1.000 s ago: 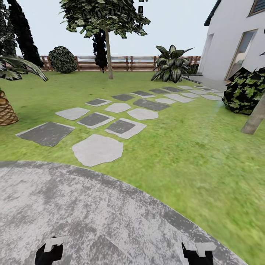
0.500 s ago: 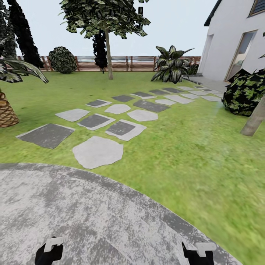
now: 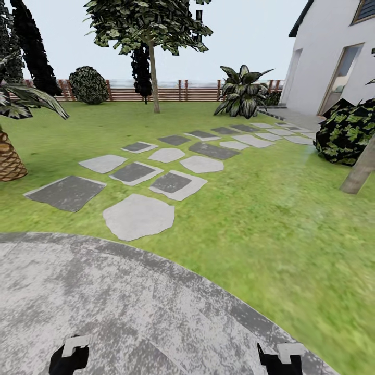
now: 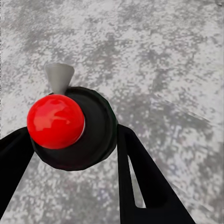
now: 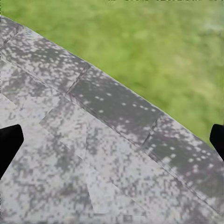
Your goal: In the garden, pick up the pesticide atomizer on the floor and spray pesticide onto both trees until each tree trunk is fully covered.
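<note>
The garden (image 3: 250, 208) spreads out ahead in the head view as a wide green lawn, closed at the far side by a brown slatted fence (image 3: 166, 92). A white house (image 3: 333, 57) stands at the right edge of the lawn. Below and nearest the robot lies a round patch of mottled grey paving (image 3: 104, 302), which also shows under both wrist cameras. A path of grey stepping stones (image 3: 172, 161) runs from the paving across the grass toward the house. One tree (image 3: 153, 73) with a thin bare trunk and dark foliage high up stands just in front of the fence, near the middle. A slanted trunk (image 3: 359, 172) rises from the grass at the right, beside a dark leafy bush (image 3: 346, 130). A palm (image 3: 10, 151) with a scaly base stands at the left, and a broad-leaved plant (image 3: 240, 91) stands by the fence.

The pesticide atomizer (image 4: 74, 128), dark and round with a shiny red knob and a small grey nozzle, sits between the black fingers of the left gripper (image 4: 70, 154), which close against its sides and hold it above the paving. The right gripper (image 5: 112, 140) is spread wide, its two fingertips at opposite edges of the wrist view with nothing between them, over the paving's rim where it meets the grass.
</note>
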{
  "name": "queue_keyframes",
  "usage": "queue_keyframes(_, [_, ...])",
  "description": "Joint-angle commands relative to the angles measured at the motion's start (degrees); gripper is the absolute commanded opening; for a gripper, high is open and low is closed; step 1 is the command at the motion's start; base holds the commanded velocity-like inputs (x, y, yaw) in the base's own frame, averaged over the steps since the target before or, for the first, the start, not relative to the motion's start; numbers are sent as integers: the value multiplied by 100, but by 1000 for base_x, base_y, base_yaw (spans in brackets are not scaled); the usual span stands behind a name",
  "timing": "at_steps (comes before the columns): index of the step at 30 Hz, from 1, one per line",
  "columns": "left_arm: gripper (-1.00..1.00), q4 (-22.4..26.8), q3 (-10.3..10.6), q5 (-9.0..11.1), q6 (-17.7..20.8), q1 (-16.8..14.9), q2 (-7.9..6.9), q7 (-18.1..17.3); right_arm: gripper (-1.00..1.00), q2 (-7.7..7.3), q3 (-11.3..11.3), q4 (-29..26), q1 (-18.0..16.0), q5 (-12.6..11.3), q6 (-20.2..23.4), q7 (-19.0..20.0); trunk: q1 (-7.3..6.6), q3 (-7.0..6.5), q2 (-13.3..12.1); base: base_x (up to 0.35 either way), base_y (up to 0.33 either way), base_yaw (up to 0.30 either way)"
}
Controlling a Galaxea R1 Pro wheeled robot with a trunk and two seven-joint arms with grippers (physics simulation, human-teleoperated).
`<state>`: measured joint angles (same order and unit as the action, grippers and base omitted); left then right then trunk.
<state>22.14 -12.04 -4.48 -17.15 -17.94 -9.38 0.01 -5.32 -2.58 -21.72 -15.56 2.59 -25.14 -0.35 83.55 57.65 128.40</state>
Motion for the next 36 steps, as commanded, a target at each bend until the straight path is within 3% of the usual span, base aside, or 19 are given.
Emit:
queue_keyframes(1, [-100, 1, 0, 6, 16, 1, 2, 19, 100, 23, 8, 1, 0, 3, 7, 0, 0, 0, 0, 300, 0, 0])
queue_keyframes(36, [-100, -7, 0, 9, 33, 1, 7, 25, 100, 14, 12, 1, 0, 21, 9, 17, 0, 86, 0, 336, 0, 56])
